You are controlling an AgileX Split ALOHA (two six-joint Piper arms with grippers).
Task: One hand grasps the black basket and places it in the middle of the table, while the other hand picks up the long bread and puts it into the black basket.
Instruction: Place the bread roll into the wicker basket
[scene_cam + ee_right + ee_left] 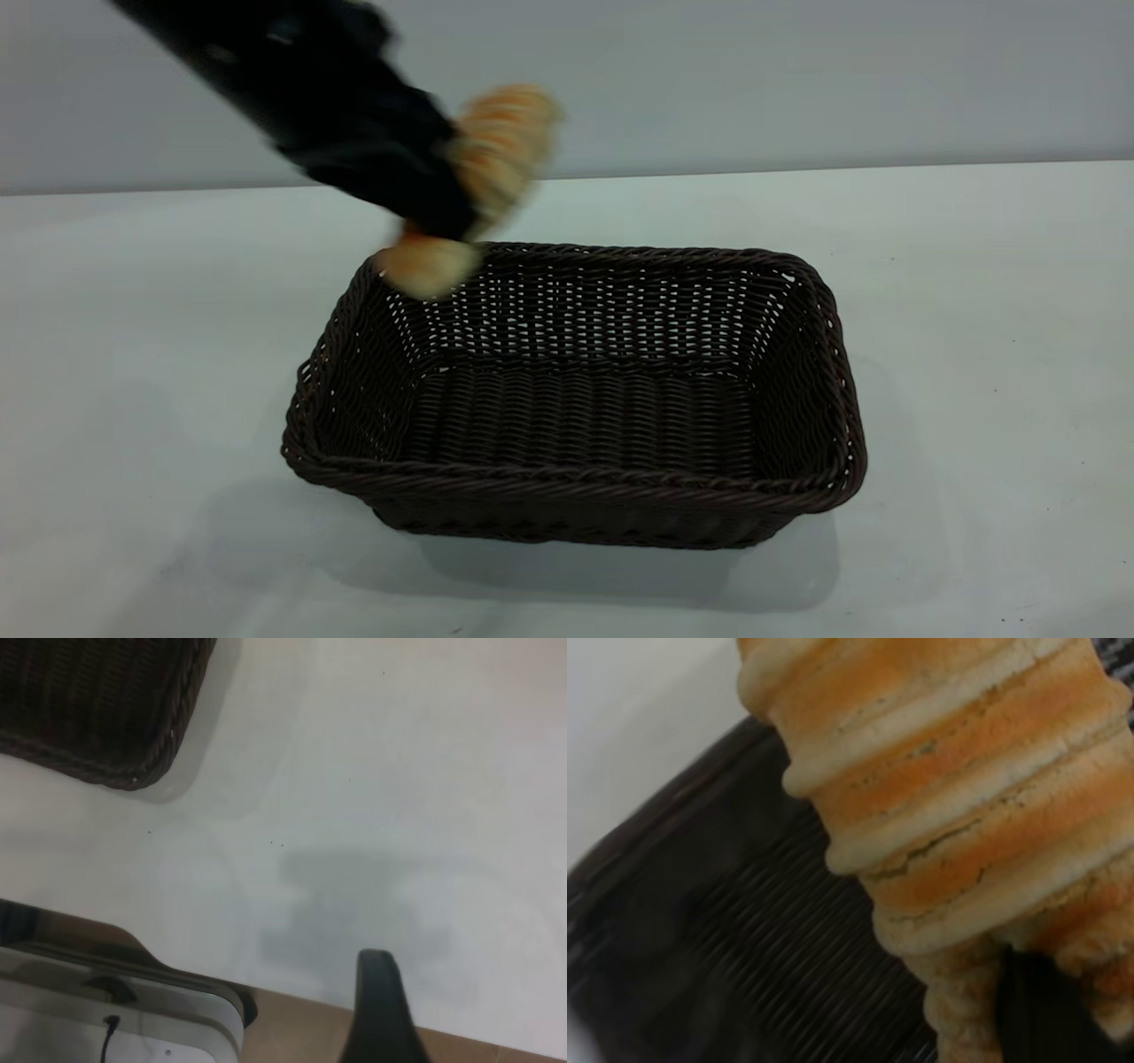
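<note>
The left gripper (443,199) comes in from the table's far left, hanging above the far left corner of the basket (576,399). Its fingers are closed on the bread (496,151), holding it near its middle so both ends stick out, one up, one down toward the rim. The left wrist view shows the bread (957,815) close up with the woven basket floor (726,939) below it, so the roll is already over the opening; that height likely keeps it clear of the braided rim before lowering.

The basket sits flat near the middle of the table (133,354), open side up and empty, ready to receive the bread.

The right gripper (379,1010) is parked off the basket's corner, near the table's edge, holding nothing; whether its fingers are open I cannot tell.
</note>
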